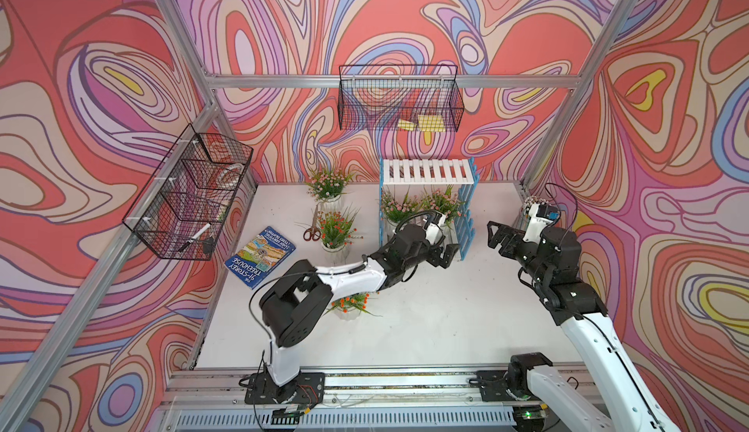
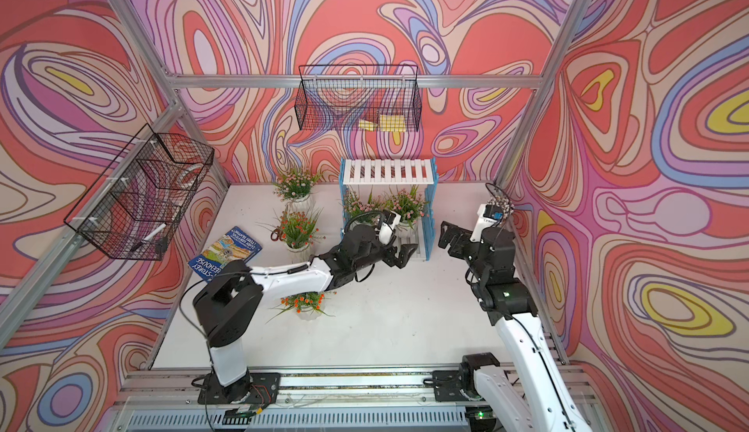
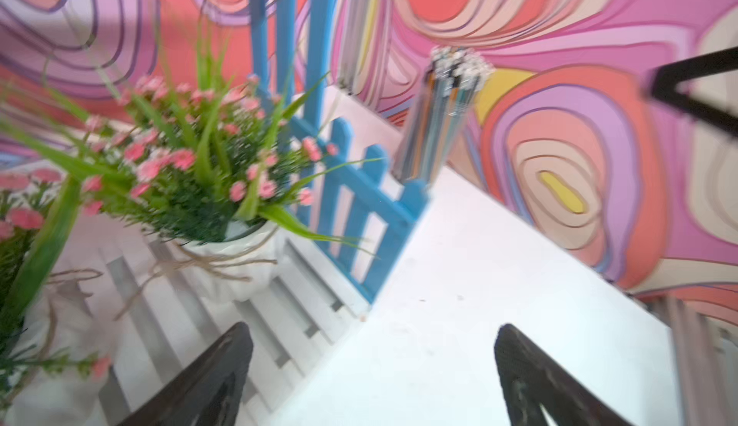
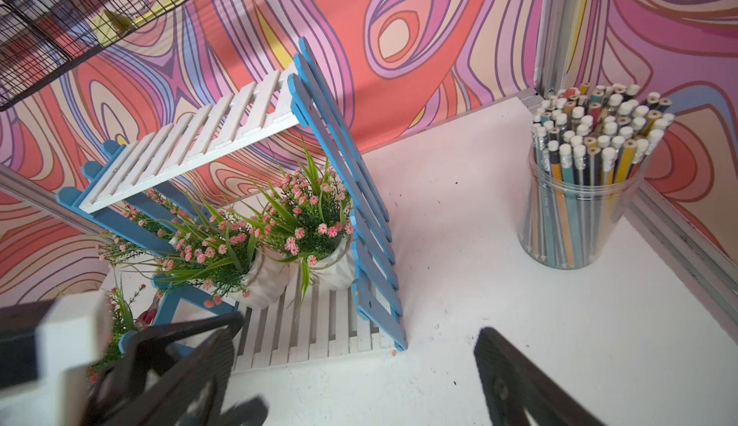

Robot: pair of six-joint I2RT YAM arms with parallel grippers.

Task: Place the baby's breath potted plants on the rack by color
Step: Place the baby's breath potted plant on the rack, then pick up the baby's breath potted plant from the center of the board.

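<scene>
Orange, nearest plant: a small artificial plant with orange flowers and green grassy leaves in a white ribbed pot, the near orange plant (image 1: 352,304), is standing upright on the white tabletop (image 1: 446,328) closest to its near edge, partly under the left arm.
Left gripper: the black left gripper (image 1: 450,253) is hovering just in front of the rack's lower shelf; its fingers (image 3: 207,376) are standing wide apart, holding nothing.
Right gripper: the black right gripper (image 1: 493,236) is hanging between the rack and the tabletop's right edge, fingers wide and empty.
Far orange plant: the same kind of pot, the far orange plant (image 1: 335,229), is standing mid-table toward the left edge, beside red-handled scissors (image 1: 313,227).
Rack: the two-tier rack (image 1: 427,170), with white slatted shelves and light blue picket-fence sides, is sitting at the far edge.
Lower shelf: the pink-flowered left shelf plant (image 4: 215,252) and right shelf plant (image 4: 311,224) are sitting side by side.
Loose pink plant: the loose pink plant (image 1: 328,185) is standing at the far edge, left of the rack.
</scene>
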